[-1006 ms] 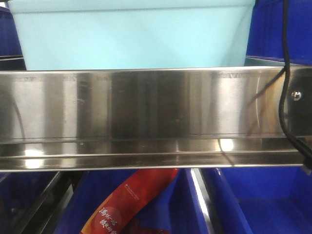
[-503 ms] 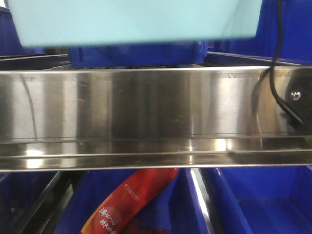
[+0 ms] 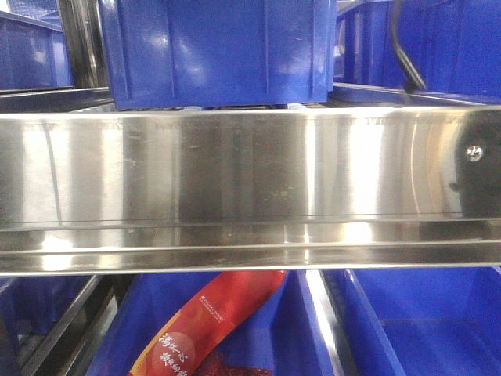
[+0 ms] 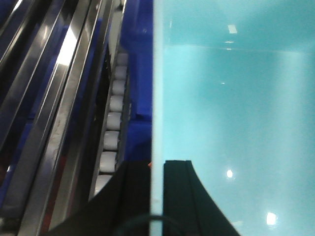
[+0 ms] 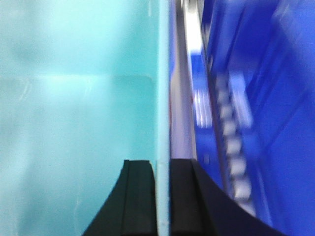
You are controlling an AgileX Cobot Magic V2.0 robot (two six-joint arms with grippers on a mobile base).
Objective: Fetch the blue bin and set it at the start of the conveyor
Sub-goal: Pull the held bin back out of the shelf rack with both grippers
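Smooth, thin-rimmed blue bin (image 4: 236,123) (pale plastic)

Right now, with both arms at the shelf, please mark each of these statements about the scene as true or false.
1. The left gripper clamps a wall of the blue bin. True.
2. The right gripper hangs open, away from the bin. False: it clamps a bin wall too.
3. In the front view, the blue bin stands above the steel rail. False: only a dark ribbed bin shows there.
4. A red packet lies below the steel rail. True.
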